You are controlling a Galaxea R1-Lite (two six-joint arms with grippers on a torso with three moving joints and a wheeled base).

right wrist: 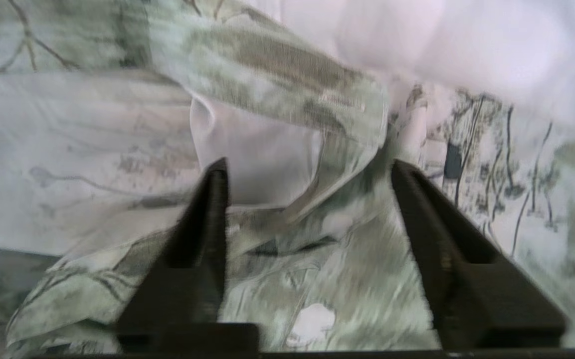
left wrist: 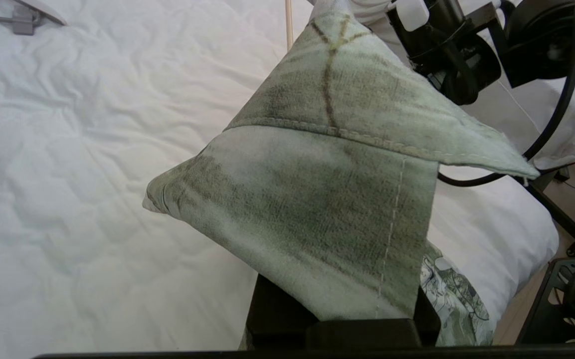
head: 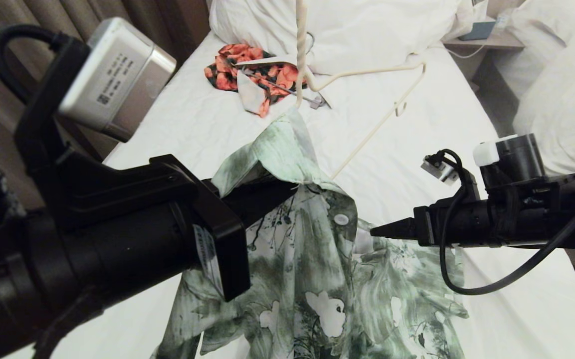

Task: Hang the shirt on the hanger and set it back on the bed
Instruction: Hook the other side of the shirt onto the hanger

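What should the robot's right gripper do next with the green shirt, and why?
Probably close the right gripper on the shirt fold in front of it. Its fingers stand open with cloth between them, while the left gripper holds the collar area up beside the hanger, whose one arm is bare.

Green-white floral shirt

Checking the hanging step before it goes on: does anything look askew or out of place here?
Yes. The shirt sits lopsided on the hanger: only one side is draped over it, while the other arm of the hanger juts out bare above the bed. The rest of the shirt lies crumpled below.
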